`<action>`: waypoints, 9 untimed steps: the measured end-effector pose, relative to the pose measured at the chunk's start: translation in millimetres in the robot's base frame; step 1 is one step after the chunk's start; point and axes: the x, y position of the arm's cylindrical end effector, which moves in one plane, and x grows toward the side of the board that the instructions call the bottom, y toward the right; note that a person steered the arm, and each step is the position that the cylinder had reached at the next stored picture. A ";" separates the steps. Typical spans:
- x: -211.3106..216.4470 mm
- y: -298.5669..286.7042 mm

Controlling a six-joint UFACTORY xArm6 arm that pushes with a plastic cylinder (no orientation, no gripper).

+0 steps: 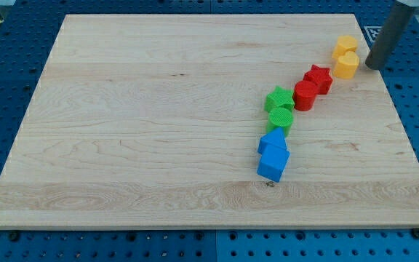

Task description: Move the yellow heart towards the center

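Two yellow blocks sit near the view's top right. The lower one (345,65) looks rounded like a heart. The upper one (346,45) is more angular and touches it. My tip (374,66) is on the board just to the view's right of the lower yellow block, a small gap apart from it. The dark rod rises up and to the right out of view.
A diagonal chain runs down-left from the yellow blocks: a red star (318,77), a red rounded block (305,95), a green star (279,98), a green cylinder (281,118), and two blue blocks (273,140) (273,164). The wooden board (137,131) rests on a blue perforated table.
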 end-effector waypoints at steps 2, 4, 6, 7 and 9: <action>0.1 -25.7; 1.3 -25.7; 2.3 -51.9; 2.0 -66.7; -8.9 -107.0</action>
